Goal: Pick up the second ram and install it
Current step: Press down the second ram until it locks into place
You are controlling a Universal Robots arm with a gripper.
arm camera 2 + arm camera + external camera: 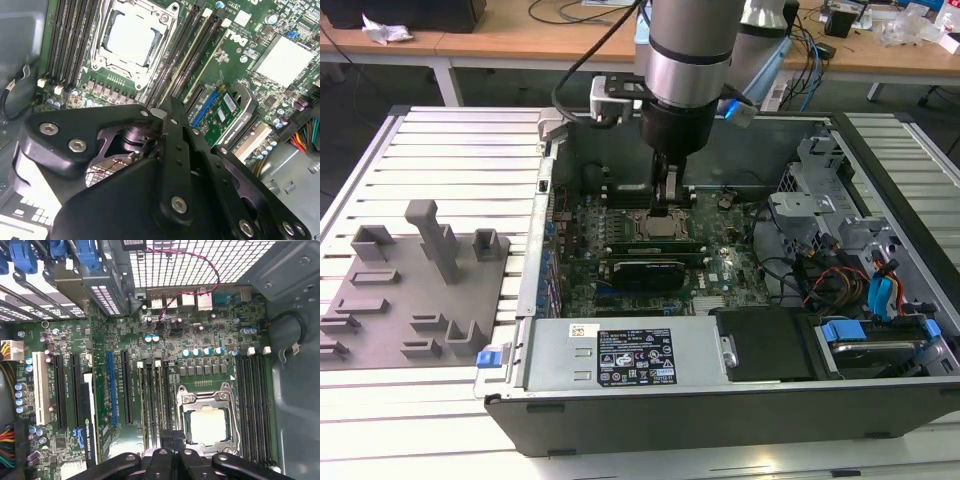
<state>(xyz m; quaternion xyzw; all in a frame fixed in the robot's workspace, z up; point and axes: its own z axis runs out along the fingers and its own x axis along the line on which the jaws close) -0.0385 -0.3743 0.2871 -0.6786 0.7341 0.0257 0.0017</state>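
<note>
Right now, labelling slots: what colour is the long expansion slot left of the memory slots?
Blue, clearest in the first wrist view.

The second ram (162, 395) is a long, thin stick seen edge-on, standing upright in one of the narrow black memory slots. In the first wrist view it is a slim line in the lower centre of the frame, just left of the square silver socket. In the second wrist view it (187, 52) runs diagonally through the upper centre. One end passes under the tool (168, 440). Whether it is fully seated cannot be told.
</note>
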